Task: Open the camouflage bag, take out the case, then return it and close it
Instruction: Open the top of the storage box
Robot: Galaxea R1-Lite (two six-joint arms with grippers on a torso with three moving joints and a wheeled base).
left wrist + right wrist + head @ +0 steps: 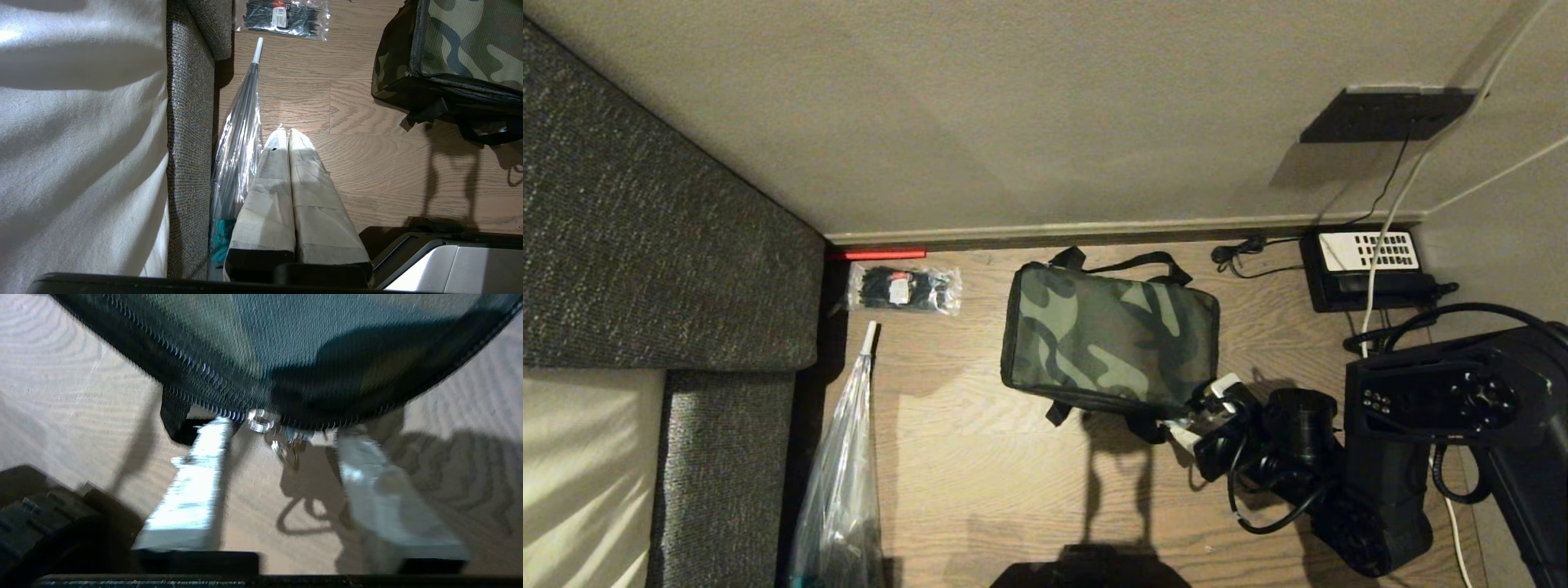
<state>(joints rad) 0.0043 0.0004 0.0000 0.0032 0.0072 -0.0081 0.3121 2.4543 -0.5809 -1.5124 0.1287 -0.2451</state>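
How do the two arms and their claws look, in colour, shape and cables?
The right arm is black and bulky, with rounded joints and a loose black cable looping beside it. Its right claw has pale, flat fingers. The left claw has two long tapering fingers wrapped in greyish-white tape, on a black base.

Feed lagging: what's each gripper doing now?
Left gripper: shut, empty.
Right gripper: open, either side of the metal zipper pull on the soft camouflage bag.
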